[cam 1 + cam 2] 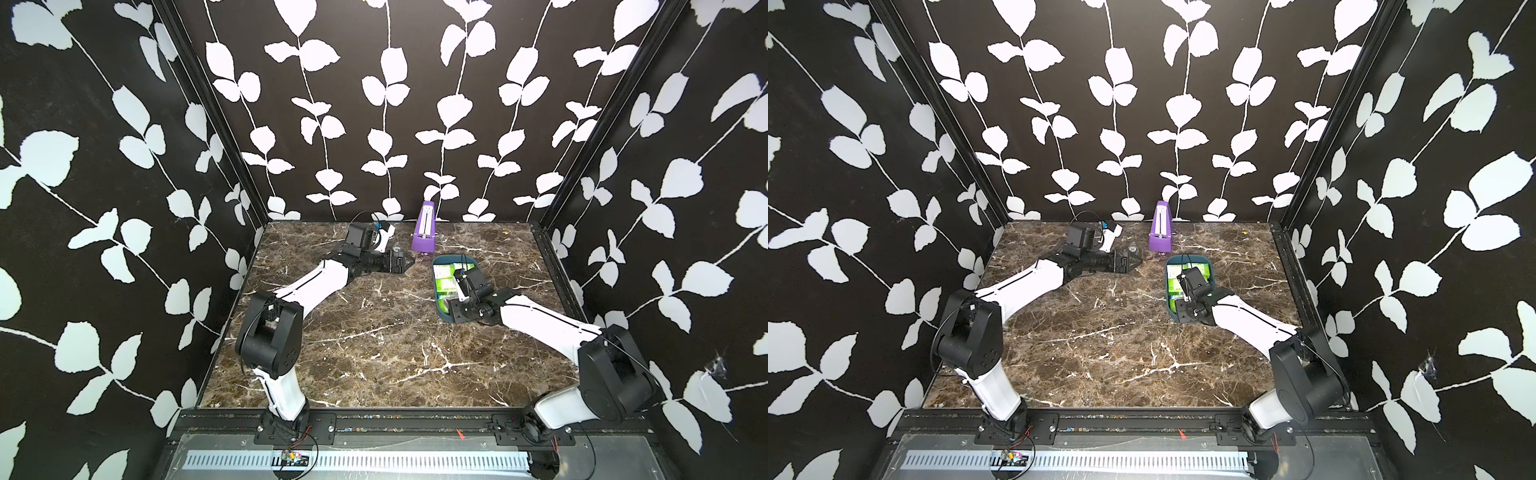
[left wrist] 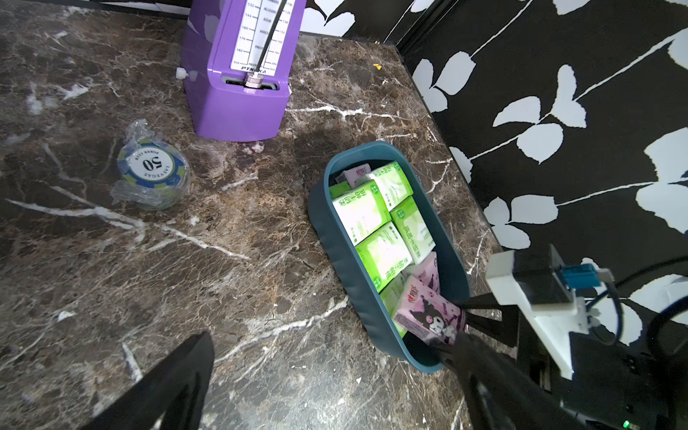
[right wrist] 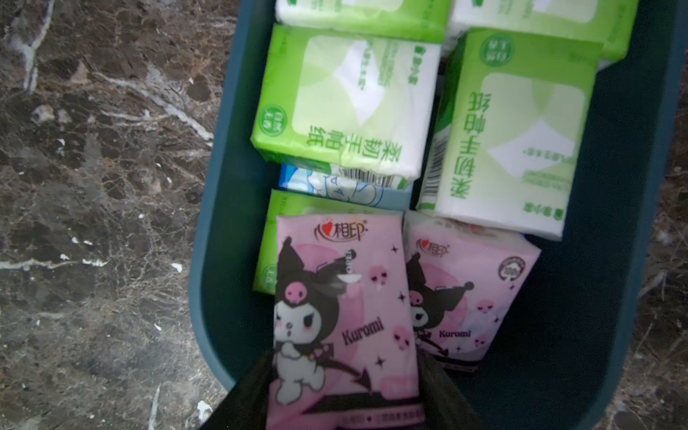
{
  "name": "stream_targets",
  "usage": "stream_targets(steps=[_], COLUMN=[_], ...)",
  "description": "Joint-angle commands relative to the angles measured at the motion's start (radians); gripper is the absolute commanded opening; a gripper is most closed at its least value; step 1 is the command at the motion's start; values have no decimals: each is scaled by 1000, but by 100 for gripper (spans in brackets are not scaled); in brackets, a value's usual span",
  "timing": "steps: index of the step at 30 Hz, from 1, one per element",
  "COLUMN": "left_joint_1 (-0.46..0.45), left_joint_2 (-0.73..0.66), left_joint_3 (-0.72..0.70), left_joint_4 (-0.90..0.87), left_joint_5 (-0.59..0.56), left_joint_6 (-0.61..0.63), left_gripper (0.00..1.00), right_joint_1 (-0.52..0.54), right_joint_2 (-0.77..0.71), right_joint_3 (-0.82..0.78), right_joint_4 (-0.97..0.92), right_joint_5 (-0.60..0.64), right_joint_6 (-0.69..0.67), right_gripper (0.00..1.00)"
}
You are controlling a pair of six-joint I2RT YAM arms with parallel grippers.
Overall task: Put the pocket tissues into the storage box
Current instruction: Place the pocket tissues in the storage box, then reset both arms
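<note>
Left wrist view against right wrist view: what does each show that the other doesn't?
Only left wrist: the purple metronome and wrapped poker chips. Only right wrist: a blue-and-white packet tucked under the lime green packets. Both: the storage box, those green packets, and a pink Kuromi packet between the fingers of the right pincer.

What I can read from here

On the pink packet [image 3: 346, 298] and its pink neighbour [image 3: 469, 290] I read "Kuromi" under a red-heart Chinese logo. The green packets [image 3: 346, 100] carry green Chinese characters. The wrapped chip stack [image 2: 152, 169] says "50", "POKER CLUB", "LAS VEGAS". The purple metronome [image 2: 238, 74] scale shows 144, 160, 176.
</note>
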Motion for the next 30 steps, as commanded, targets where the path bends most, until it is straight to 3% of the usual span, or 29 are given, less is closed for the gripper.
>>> stream_targets(steps=[1,14,20,23,27,30], left_joint_1=[-4,-1,48,125,224,230], left_joint_2=[1,-19,-101,-169,-273,-322], left_joint_3=[42,86,39,-29,-132,-203], left_joint_4=[-17,-110,-150,-134,-76,-40], left_joint_5=[-8,-113,-320,-403,-508,-614], left_joint_6=[18,117,155,134,159,254], left_gripper=[99,99,99,99,99,99], right_joint_1=[7,-6,-23,-50,-106,-160], right_joint_2=[-1,-118,-181,-205,-231,-256], right_joint_3=[47,111,116,116,123,114], right_joint_4=[6,-50,-27,-3,17,31], right_joint_5=[2,32,107,134,163,158], right_joint_6=[21,-34,-107,-140,-182,-183], right_gripper=[63,69,88,99,100,100])
